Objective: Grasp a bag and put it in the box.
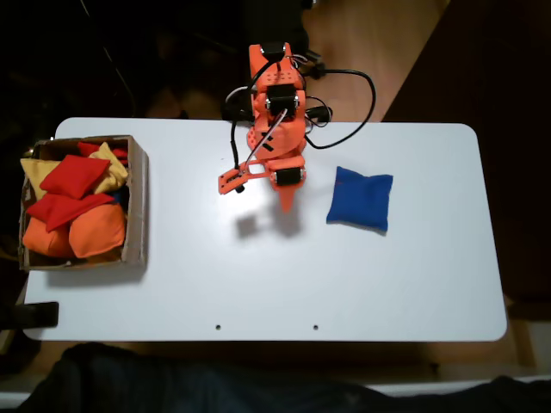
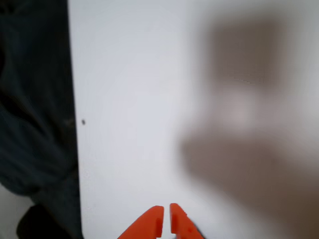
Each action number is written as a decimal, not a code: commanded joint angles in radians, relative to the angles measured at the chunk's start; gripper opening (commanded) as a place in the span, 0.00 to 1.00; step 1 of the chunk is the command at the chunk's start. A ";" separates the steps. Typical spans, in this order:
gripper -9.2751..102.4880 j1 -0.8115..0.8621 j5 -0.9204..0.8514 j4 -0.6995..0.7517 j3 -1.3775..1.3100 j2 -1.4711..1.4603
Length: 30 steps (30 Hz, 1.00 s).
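One white worktop point(image 1: 258, 284) carries everything in the fixed view: the box point(image 1: 136, 206) at far left, the blue bag point(image 1: 360, 199) lying just right of the gripper point(image 1: 285, 203), whose fingers sit pressed together, holding nothing.

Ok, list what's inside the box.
The box holds red, orange and yellow beanbags, piled up. Anything beneath them, and the box's floor, is hidden.

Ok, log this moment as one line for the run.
phase: pre-grasp | hand: shut, empty, over bare table | blue beanbag: on table, right of arm in fixed view | cardboard box: holds red, orange, yellow beanbags
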 commanded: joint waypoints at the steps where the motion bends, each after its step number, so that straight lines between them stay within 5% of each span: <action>1: 0.08 -0.028 0.005 -0.020 -0.100 -0.048; 30: 0.08 -0.295 -0.017 -0.120 -0.592 -0.699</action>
